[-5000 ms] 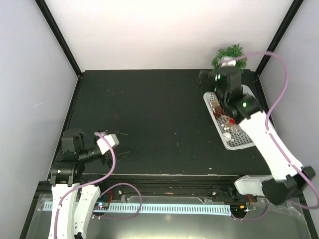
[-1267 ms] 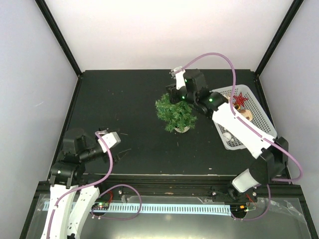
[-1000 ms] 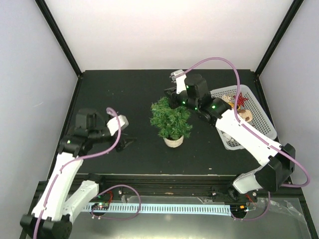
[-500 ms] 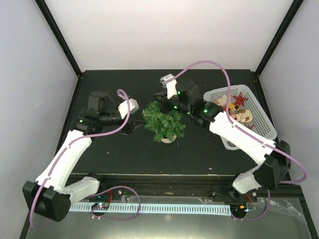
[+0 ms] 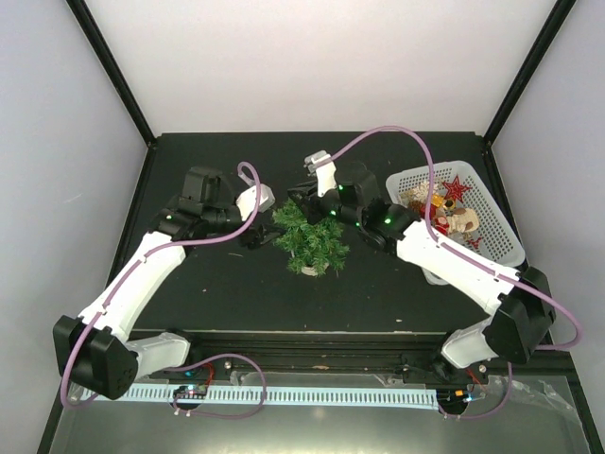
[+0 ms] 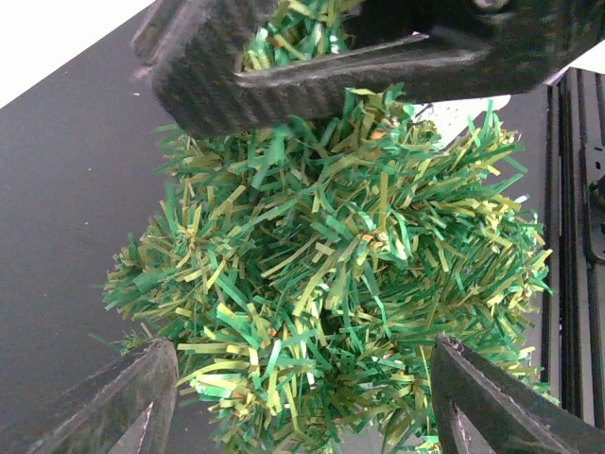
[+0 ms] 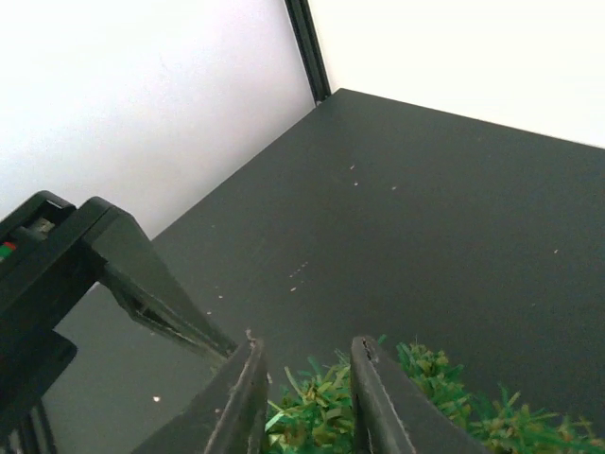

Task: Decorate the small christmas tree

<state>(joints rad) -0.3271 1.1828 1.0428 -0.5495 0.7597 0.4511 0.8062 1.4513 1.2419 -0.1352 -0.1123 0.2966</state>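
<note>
The small christmas tree (image 5: 317,244) stands upright in its white pot (image 5: 310,271) mid-table. My left gripper (image 5: 263,236) has come in from the tree's left. In the left wrist view its jaws (image 6: 304,345) stand wide, with the tree (image 6: 331,246) between them and leaf tips brushing both fingers (image 6: 142,397). My right gripper (image 5: 301,200) sits over the treetop. In the right wrist view its fingers (image 7: 307,342) are slightly parted, with a tuft of the tree (image 7: 425,397) low between them. Those right fingers (image 6: 312,71) also cross the top of the left wrist view.
A white mesh basket (image 5: 510,248) at the right holds several ornaments, among them a red star (image 5: 457,187). Black frame posts rise at the table's back corners. The right arm stretches from the basket side across to the tree.
The right arm carried the tree left from beside the basket to mid-table, and its fingers have now parted. The left arm swung up from the near left to the tree, its jaws narrowing a little.
</note>
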